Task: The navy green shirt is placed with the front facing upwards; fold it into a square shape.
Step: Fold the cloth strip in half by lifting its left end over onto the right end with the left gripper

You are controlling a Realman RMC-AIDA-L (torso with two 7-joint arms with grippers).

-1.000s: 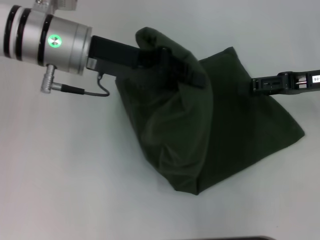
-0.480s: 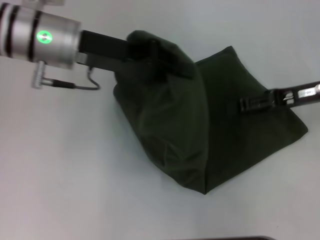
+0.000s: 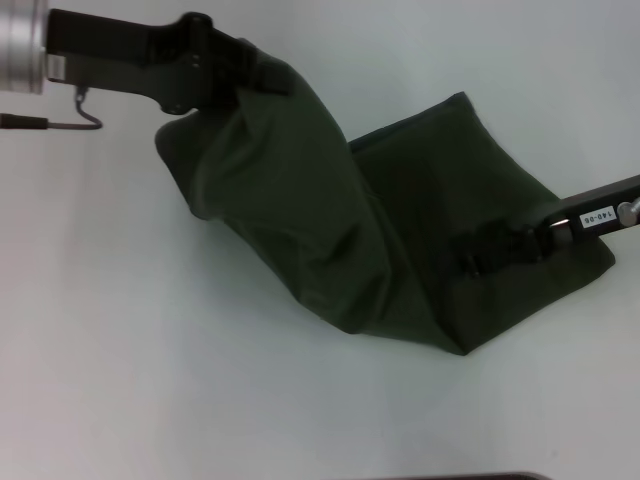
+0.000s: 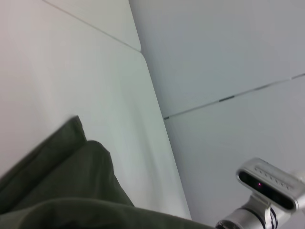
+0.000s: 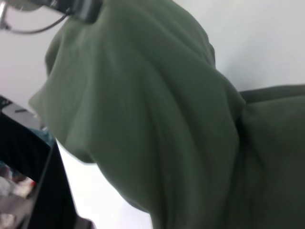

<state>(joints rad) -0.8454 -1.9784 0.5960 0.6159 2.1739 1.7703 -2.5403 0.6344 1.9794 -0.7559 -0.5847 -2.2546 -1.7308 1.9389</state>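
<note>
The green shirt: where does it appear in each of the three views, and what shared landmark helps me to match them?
Head view: the green shirt fills the middle, lifted at its upper left by the left gripper; the right gripper is over its right part.
Left wrist view: only a folded edge shows, low in the picture.
Right wrist view: it fills most of the picture.
Shared landmark: the white table.

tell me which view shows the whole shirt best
The head view: the navy green shirt shows whole, left tool lifting one end, right tool on the other. Wrist views show only folds of it.
</note>
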